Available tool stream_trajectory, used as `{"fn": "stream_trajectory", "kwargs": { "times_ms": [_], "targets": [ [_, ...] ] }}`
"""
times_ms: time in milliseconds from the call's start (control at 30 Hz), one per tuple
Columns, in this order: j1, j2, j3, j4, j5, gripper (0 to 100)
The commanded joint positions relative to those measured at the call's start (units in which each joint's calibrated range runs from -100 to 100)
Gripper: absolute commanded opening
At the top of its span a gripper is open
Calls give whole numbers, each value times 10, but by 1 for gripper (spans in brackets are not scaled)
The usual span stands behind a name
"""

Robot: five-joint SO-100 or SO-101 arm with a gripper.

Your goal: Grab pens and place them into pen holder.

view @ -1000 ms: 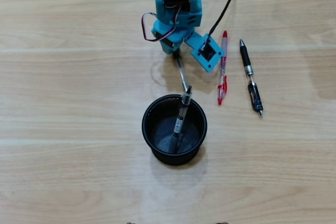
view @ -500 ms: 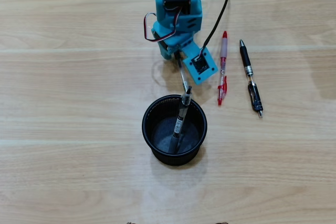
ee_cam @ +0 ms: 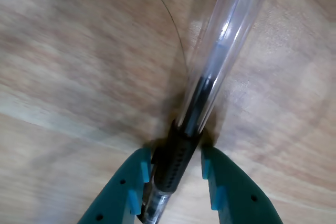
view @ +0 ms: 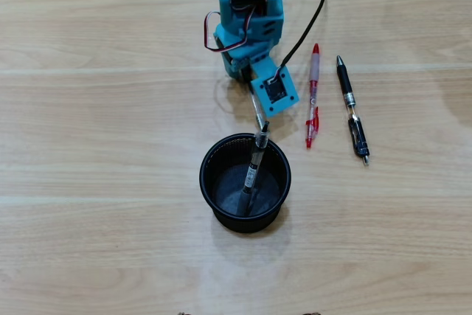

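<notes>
Teal claw [ee_cam: 176, 169] flanks clear-barrelled pen's [ee_cam: 220, 56] ribbed black sleeve.

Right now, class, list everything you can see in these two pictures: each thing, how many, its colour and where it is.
Pen holder: one, black mesh cup, centre of the overhead view.
Pen in holder: one, clear and black, leaning on the far rim.
Clear pen: one, clear barrel, black sleeve, between the gripper fingers.
Red pen: one, on the table right of the cup.
Black pen: one, right of the red pen.
Table: one, light wood.
Cable: one, black.
Gripper: one, teal.
</notes>
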Motion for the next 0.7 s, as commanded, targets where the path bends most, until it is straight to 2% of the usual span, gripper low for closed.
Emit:
{"fn": "stream_trajectory", "kwargs": {
  "times_ms": [0,333,667],
  "targets": [
    [6,5,29,-42,-4,2],
    [17,-34,51,-44,-3,2],
    [33,-219,8,41,-2,2]
  ]
}}
